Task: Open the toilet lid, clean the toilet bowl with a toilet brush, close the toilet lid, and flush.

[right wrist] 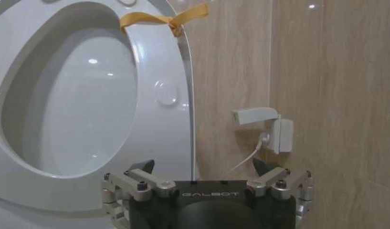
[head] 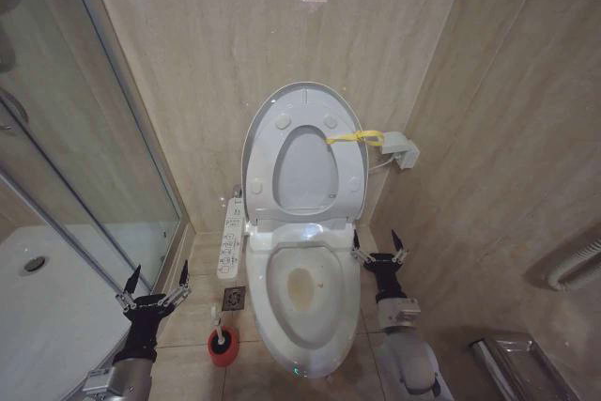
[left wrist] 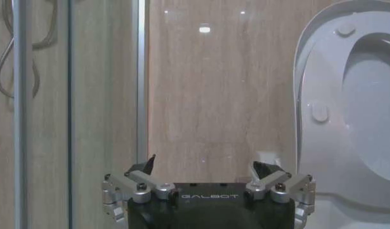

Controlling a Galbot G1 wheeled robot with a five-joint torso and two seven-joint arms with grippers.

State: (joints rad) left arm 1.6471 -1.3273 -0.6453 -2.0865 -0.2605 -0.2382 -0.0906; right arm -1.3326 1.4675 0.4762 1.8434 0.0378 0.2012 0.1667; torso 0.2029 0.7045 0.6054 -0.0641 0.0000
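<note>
The toilet lid [head: 305,96] stands raised against the back wall, with the seat ring [head: 266,171] up in front of it. A yellow strap [head: 355,137] is tied at the lid's right edge. Below, the toilet bowl [head: 266,279] is uncovered, with a brownish stain at its bottom. The toilet brush [head: 222,340] stands in its red holder on the floor left of the bowl. My left gripper [head: 160,269] hangs open left of the brush, holding nothing. My right gripper [head: 376,237] is open beside the bowl's right rim. The right wrist view shows the right gripper [right wrist: 202,166], the lid [right wrist: 74,105] and the strap [right wrist: 163,19].
A glass shower screen [head: 94,138] and white shower tray [head: 47,288] fill the left. A button panel [head: 231,237] juts from the toilet's left side above a floor drain [head: 234,299]. A wall box with cable [head: 402,149] sits right of the lid. A metal fixture [head: 512,363] lies bottom right.
</note>
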